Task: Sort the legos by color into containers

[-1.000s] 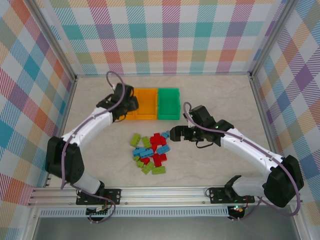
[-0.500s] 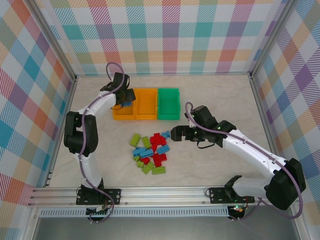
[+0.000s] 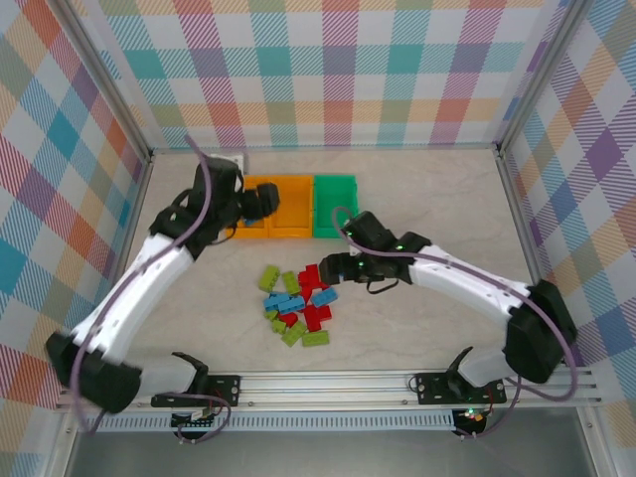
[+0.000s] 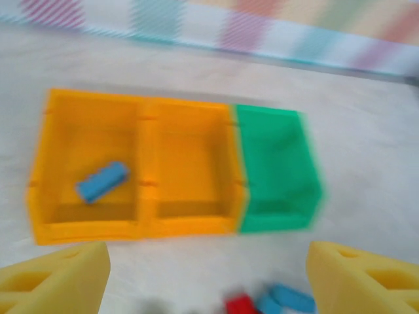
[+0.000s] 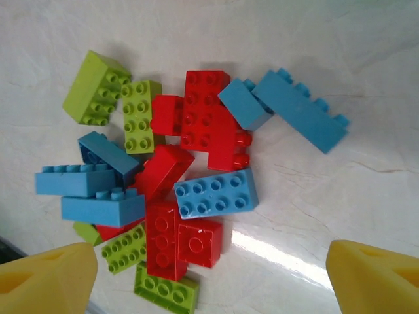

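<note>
Three containers stand in a row at the back: a left orange bin with one blue brick lying in it, a middle orange bin and a green bin, both with nothing showing inside. The legos lie in a loose pile of red, blue and lime green mid-table. My left gripper hovers open by the left orange bin, holding nothing. My right gripper hangs open over the pile, just beyond a small red brick and a blue brick.
Metal posts and chequered walls close in the table on three sides. A rail runs along the near edge by the arm bases. Bare tabletop lies right of the pile and in front of the bins.
The left gripper opened, a blue brick now lies in the left orange bin, and that arm rose higher by the bins. The right gripper moved left over the pile, its jaws slightly narrower.
</note>
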Motion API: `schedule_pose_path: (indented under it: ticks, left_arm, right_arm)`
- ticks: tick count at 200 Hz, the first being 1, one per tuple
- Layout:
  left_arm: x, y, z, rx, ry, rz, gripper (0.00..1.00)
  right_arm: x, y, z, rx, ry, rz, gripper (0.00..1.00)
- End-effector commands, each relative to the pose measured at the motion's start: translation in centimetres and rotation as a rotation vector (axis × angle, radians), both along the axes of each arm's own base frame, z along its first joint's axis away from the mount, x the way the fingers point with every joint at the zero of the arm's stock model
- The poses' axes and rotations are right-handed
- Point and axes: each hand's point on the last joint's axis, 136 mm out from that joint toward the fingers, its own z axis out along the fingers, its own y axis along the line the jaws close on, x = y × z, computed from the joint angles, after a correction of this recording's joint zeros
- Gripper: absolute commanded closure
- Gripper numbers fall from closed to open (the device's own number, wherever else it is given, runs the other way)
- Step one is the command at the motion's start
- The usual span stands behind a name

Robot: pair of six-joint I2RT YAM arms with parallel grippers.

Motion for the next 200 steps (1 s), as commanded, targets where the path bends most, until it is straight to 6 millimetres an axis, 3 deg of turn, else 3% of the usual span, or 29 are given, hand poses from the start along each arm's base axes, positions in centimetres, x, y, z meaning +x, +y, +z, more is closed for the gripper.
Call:
schedule_pose_path:
  ticks: [1,24,36,68,108,138,165,200]
  left_arm:
    - [-6.2,-0.2,-1.9,0.157,0.06,-0.175,0.21]
    - [-11.6,-0.5,-2.9,0.227,0.092,-0.388,0.21]
    - [-14.0,-0.8,-4.0,0.238,0.108,-0.494,0.16]
    - [-17.1,-0.4,-6.6,0.251,0.074,-0.62,0.03]
    - [-17.3,-1.1,-7.6,0.245,-0.006,-0.69,0.0]
    - [-15.9,-1.3,-8.1,0.277,-0.023,-0.66,0.0]
    - [-15.1,-1.4,-8.7,0.303,-0.024,-0.643,0.0]
    - [-14.4,-1.2,-9.6,0.319,-0.043,-0.618,0.0]
  right_arm:
    - [1.4,1.7,-1.5,-0.029,-0.002,-0.01,0.13]
    - [2.3,3.2,-4.1,-0.037,0.028,-0.013,0.23]
    - [2.7,3.8,-5.1,-0.044,0.043,-0.014,0.28]
    - [3.2,4.2,-7.4,-0.084,0.064,-0.017,0.37]
    - [3.4,3.9,-8.7,-0.12,0.067,-0.016,0.62]
    - [3.2,3.3,-8.7,-0.136,0.065,-0.023,0.66]
    - [3.1,3.3,-6.2,-0.087,0.013,-0.012,0.7]
    - [3.0,3.1,-0.7,-0.004,-0.089,0.011,0.73]
